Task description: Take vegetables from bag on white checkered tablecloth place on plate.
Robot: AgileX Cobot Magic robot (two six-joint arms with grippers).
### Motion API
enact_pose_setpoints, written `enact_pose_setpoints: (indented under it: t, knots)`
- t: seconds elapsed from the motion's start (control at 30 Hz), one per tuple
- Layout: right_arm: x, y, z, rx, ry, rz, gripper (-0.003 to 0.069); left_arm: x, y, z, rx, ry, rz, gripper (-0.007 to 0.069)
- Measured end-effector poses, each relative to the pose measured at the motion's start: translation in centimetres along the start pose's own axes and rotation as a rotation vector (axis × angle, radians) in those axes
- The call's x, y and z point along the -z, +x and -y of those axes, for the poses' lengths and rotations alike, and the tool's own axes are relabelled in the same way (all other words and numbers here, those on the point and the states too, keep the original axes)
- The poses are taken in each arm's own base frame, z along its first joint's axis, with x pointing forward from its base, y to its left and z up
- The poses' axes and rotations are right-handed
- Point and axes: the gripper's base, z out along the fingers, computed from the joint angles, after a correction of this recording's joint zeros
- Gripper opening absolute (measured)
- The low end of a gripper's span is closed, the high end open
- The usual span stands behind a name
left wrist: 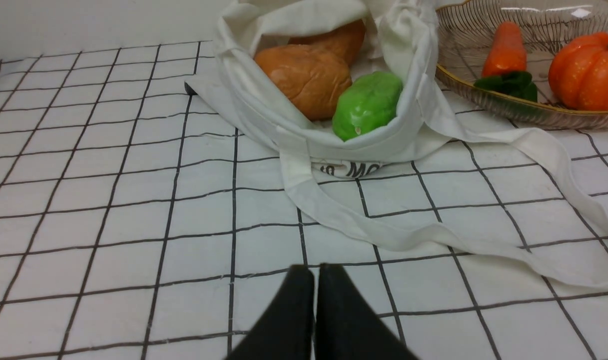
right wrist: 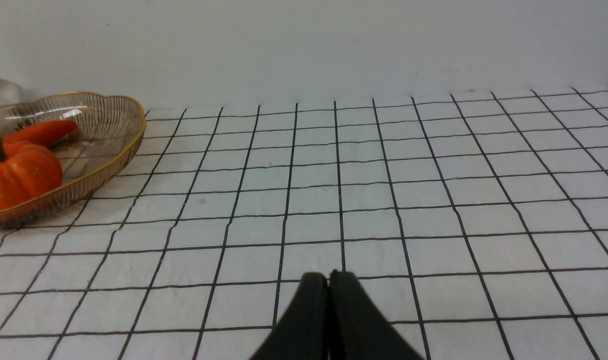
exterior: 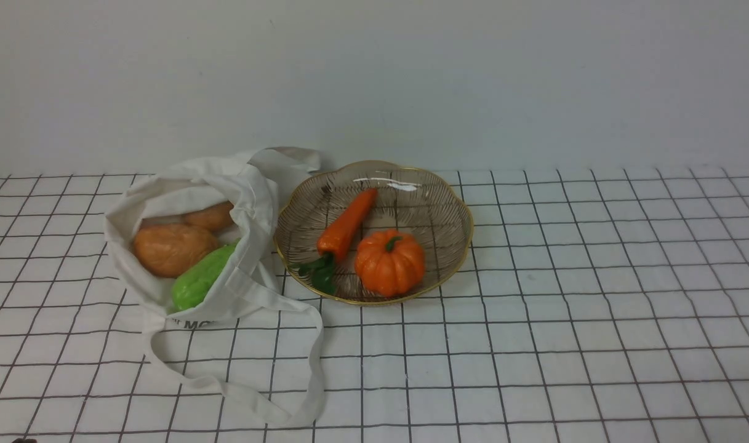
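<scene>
**Veg half out of bag**

Carrot (exterior: 344,229) & pumpkin (exterior: 389,263) are lying on plate (exterior: 454,206). Just beside plate, bag (exterior: 251,203) is holding two potatoes (exterior: 172,248) & green gourd (exterior: 199,280), all sitting on tablecloth (exterior: 565,320). Left gripper (left wrist: 314,272) & right gripper (right wrist: 328,276) are hovering pinched together, carrying nothing.

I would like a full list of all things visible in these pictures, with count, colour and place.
bag: 1, off-white, on the tablecloth, left of the plate
potatoes: 2, tan-orange, inside the bag
gourd: 1, light green, inside the bag
plate: 1, brownish glass, gold rim, centre
carrot: 1, orange, green leaves, on the plate
pumpkin: 1, orange, on the plate
tablecloth: 1, white, black grid
left claw: 1, black, shut, empty
right claw: 1, black, shut, empty
</scene>
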Motion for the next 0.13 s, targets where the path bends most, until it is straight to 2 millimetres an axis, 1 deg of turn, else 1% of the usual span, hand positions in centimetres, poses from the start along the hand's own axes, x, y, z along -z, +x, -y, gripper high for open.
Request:
enact_pose_setpoints:
  t: [0.13]
  knots:
    - [0.00, 0.00, 0.00, 0.000, 0.000, 0.000, -0.0015, 0.00, 0.00, 0.00, 0.000, 0.000, 0.000, -0.0008]
